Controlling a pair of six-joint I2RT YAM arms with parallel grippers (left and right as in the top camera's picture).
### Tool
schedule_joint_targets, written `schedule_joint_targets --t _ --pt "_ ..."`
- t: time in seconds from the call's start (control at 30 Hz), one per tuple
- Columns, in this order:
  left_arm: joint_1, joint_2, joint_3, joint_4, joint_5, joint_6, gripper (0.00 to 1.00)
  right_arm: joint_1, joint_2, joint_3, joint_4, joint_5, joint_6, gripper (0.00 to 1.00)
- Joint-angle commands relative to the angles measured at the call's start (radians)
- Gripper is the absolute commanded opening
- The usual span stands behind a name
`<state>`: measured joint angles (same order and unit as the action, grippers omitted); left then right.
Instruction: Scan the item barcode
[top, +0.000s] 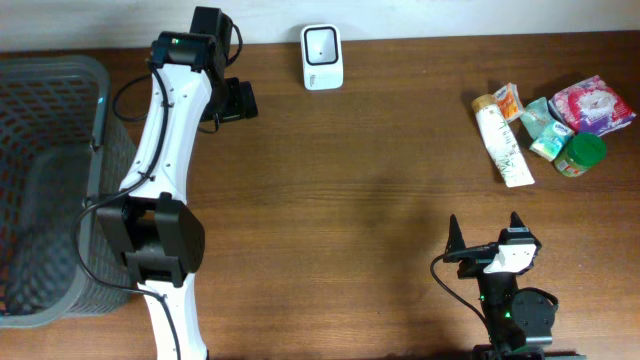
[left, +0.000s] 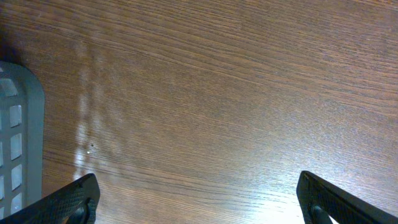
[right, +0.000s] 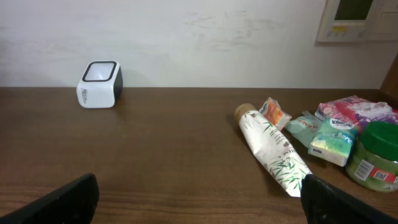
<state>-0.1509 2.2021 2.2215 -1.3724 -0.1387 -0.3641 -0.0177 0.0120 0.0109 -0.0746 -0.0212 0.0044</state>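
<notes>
A white barcode scanner (top: 322, 57) stands at the table's far edge, and the right wrist view shows this scanner (right: 99, 84) at upper left. The items lie in a cluster at the right: a white leaf-printed tube (top: 503, 142) (right: 270, 149), a small orange packet (top: 508, 100), a teal tissue pack (top: 548, 130), a pink pack (top: 593, 104) and a green-lidded jar (top: 580, 155). My right gripper (top: 485, 232) (right: 202, 202) is open near the front edge, short of the tube. My left gripper (top: 243, 100) (left: 199, 205) is open over bare wood, left of the scanner.
A grey mesh basket (top: 50, 180) fills the left side; its rim (left: 18, 143) shows at the left of the left wrist view. The left arm (top: 160, 180) runs along the basket's right side. A wall lies behind the table.
</notes>
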Motion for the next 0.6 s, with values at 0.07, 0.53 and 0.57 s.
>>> schedule_joint_targets --t 0.07,0.53,0.57 --pt "0.001 -0.008 -0.002 -0.001 0.003 -0.013 0.99 0.009 -0.009 -0.005 -0.012 0.026 0.011 0.99" --pt "0.002 -0.008 -0.002 -0.001 0.003 -0.013 0.99 0.01 -0.008 -0.005 -0.007 0.018 0.004 0.99" --pt "0.002 -0.008 -0.002 -0.001 0.003 -0.013 0.99 0.01 -0.008 -0.005 -0.007 0.018 0.004 0.99"
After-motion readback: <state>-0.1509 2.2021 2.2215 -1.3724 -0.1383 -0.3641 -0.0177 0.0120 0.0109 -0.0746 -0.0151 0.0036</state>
